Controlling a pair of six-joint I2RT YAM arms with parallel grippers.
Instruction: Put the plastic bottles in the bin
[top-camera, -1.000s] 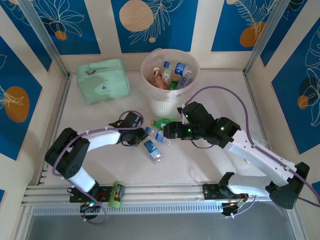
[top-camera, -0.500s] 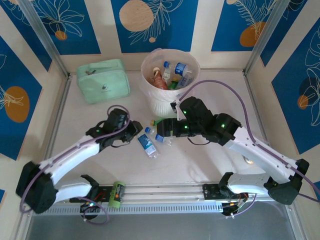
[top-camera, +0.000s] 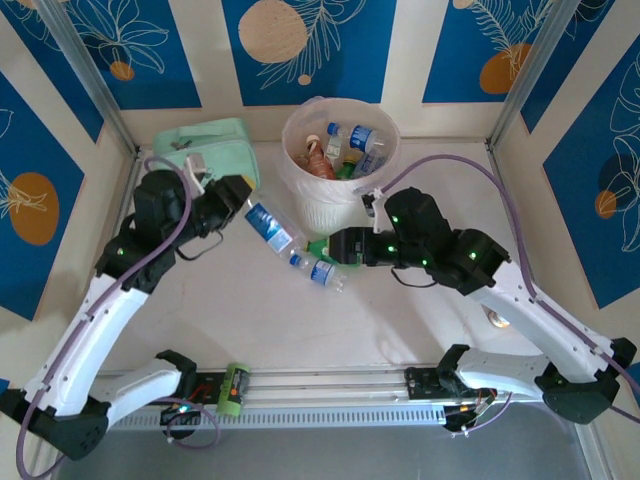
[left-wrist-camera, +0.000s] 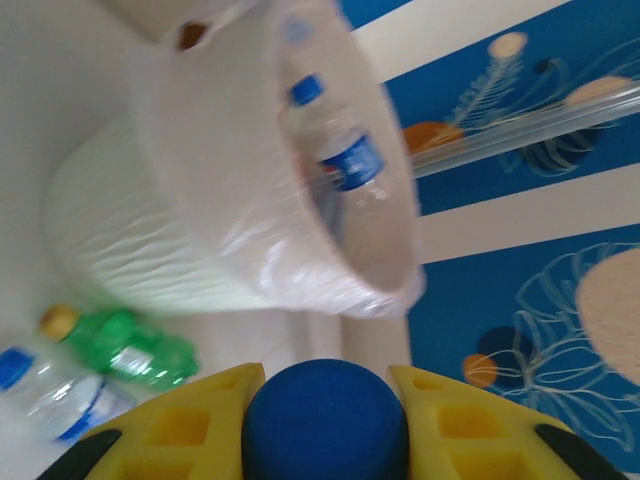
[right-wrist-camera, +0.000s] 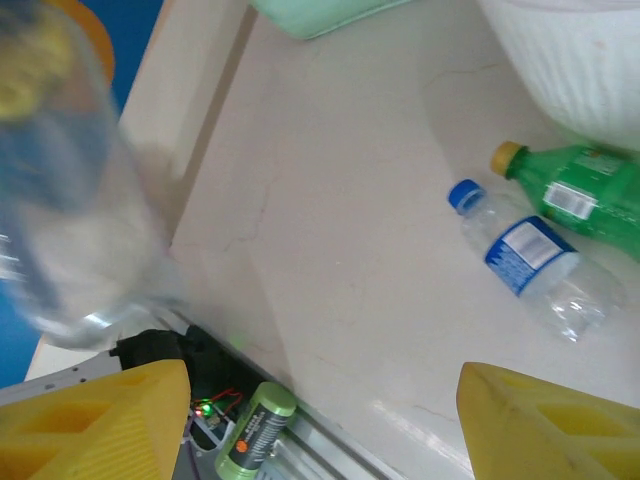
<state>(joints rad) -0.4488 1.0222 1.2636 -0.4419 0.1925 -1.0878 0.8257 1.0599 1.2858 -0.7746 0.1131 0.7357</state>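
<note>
The left gripper (left-wrist-camera: 325, 385) is clenched on the blue cap of a clear bottle (top-camera: 268, 225), held above the table. The long axis of this bottle runs slanted, from the gripper toward the foot of the bin (top-camera: 325, 205). The right gripper (right-wrist-camera: 322, 400) stands released over a green bottle (right-wrist-camera: 575, 195) and a second clear bottle (right-wrist-camera: 530, 262). Both lie near the bin, with their caps pointing left.

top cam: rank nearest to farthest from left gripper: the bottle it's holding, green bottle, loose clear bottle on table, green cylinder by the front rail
1. held clear bottle: in the left gripper, pinched at the cap end.
2. green bottle and loose clear bottle: mid-table, to its right; too close to call.
3. green cylinder: bottom of the view, farthest.
</note>
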